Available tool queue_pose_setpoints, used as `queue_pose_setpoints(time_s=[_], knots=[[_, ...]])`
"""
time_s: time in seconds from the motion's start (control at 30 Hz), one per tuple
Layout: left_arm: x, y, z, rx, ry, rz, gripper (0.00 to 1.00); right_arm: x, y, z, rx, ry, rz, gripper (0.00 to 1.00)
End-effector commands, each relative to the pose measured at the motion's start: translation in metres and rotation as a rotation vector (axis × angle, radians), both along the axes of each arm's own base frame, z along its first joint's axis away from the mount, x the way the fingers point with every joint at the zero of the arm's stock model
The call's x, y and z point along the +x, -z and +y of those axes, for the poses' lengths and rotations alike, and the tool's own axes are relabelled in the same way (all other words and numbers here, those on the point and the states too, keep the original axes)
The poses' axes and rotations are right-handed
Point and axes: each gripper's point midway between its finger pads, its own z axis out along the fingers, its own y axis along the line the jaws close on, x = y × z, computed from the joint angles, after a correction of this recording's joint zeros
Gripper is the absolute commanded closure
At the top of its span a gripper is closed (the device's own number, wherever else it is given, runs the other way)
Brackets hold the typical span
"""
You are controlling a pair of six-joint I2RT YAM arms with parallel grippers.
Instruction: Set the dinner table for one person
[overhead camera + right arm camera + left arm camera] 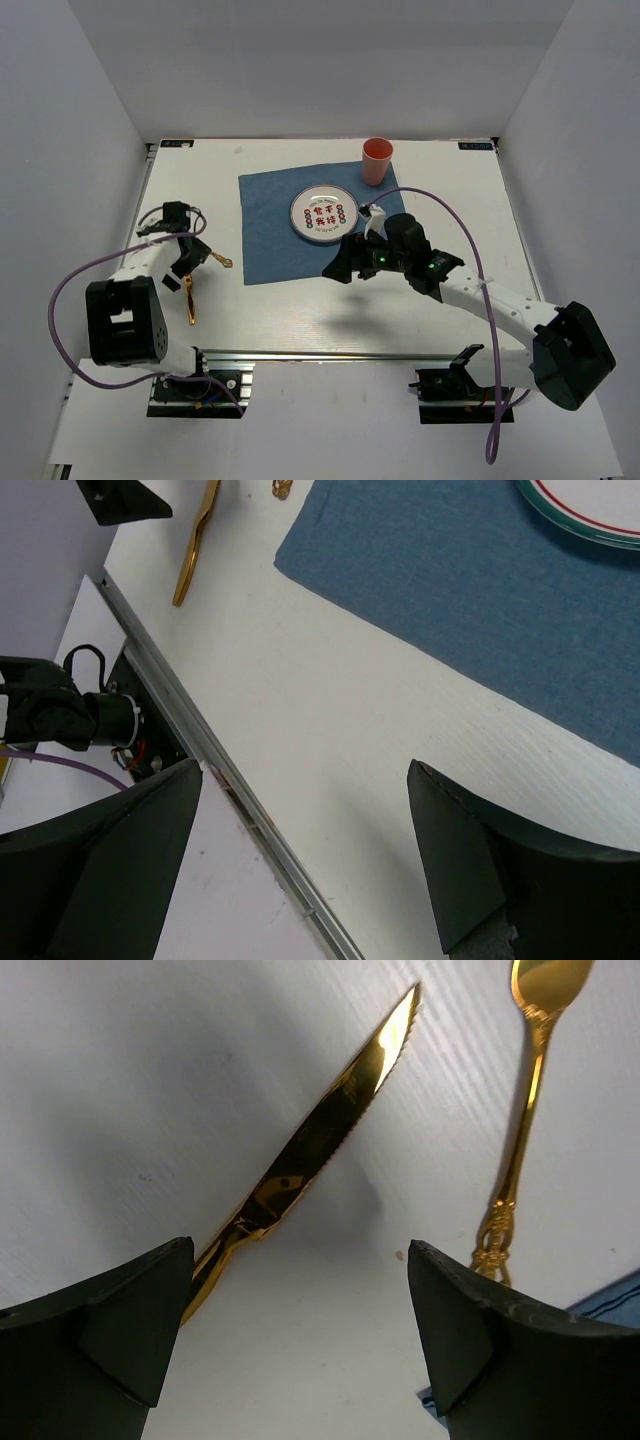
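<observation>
- Between the fingers (130, 1330) of the left gripper (300, 1345), which stand wide apart and clasp nothing, we see bare white tabletop. The gold knife (310, 1150) lies slantwise with its handle end running under one finger. We cannot tell whether they touch.
- Just beside the knife, a second gold utensil (520, 1130) with an ornate handle lies on the same surface. It looks like a spoon.
- Both pieces lie left of the blue cloth (480, 590), off its edge.
- The right gripper (300, 865) is likewise spread with nothing between its fingers. It hovers over the dinner table (330, 740), between the cloth's near edge and the metal rail (220, 780).
- On the cloth sits a round white plate (323, 214), printed with red characters in the centre and ringed with red and green marks. We cannot read the characters.
- A pink cup (377, 160) stands upright at the cloth's far right corner.
- The dinner table runs from wall to wall under everything. The small dark labels (475, 146) at its far corners are too small to read.
</observation>
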Motion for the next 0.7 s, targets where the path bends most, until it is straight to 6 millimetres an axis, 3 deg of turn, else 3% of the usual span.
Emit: queue_pose_setpoints(time_s=[0.0, 0.2, 0.3, 0.53, 0.67], knots=[[-0.014, 0.010, -0.008, -0.055, -0.019, -0.045, 0.04, 0.003, -0.021, 0.013, 0.053, -0.049, -0.067, 0.11], [-0.047, 0.035, -0.013, -0.073, -0.059, -0.032, 0.09, 0.003, -0.022, 0.008, 0.031, -0.046, -0.088, 0.11], [-0.054, 0.045, -0.015, -0.077, -0.068, -0.037, 0.11, 0.001, -0.023, 0.006, 0.039, -0.037, -0.098, 0.11], [-0.052, 0.047, -0.015, -0.090, -0.075, -0.048, 0.30, 0.003, -0.032, 0.002, 0.045, -0.010, -0.123, 0.11], [-0.053, 0.052, -0.017, -0.103, -0.072, -0.015, 0.33, 0.003, -0.035, 0.000, 0.046, -0.004, -0.128, 0.11]])
